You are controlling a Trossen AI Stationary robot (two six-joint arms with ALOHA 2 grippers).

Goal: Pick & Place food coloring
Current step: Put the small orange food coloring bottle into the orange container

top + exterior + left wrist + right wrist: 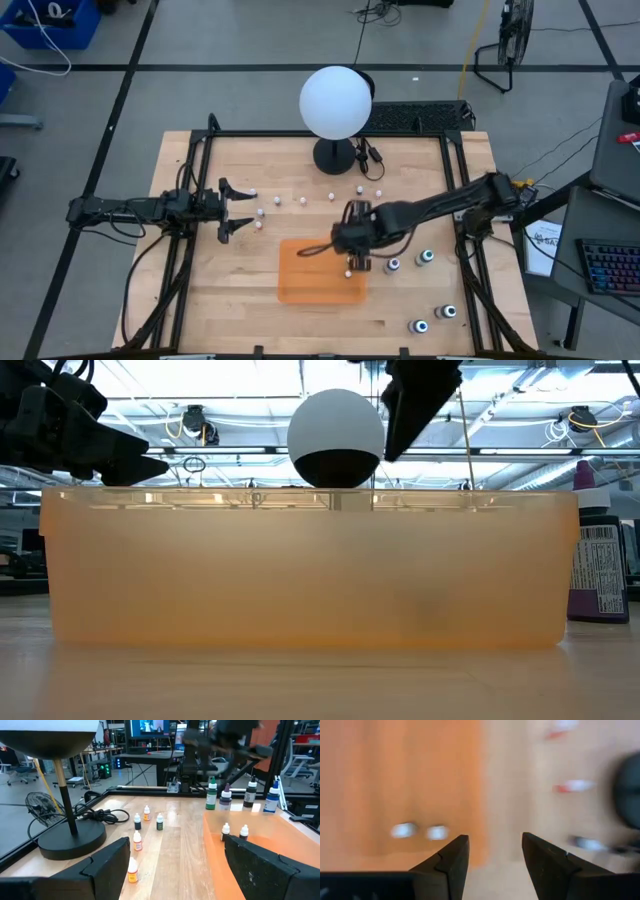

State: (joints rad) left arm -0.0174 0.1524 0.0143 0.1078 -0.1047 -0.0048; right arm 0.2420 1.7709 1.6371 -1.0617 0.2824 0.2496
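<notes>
Two small white-capped food coloring bottles [226,830] [244,831] stand upright inside the shallow orange tray [300,285]; the right wrist view shows them as pale spots [403,830]. Several more tiny bottles [300,200] stand scattered on the wood between the lamp base and the tray. Four bigger dark bottles stand right of the tray, two near it [393,265] and two by the near edge [447,312]. My right gripper [356,262] [495,851] hangs open over the tray's right part and holds nothing. My left gripper [240,210] [175,865] waits open at the left, level, beside tiny bottles [260,218].
A white globe lamp [336,102] on a black base [334,157], with its cord [100,814], stands at the table's far middle. A black frame rail [452,190] borders the table. In the low view the tray wall [310,575] fills the foreground, with a purple bottle [597,565] to its right.
</notes>
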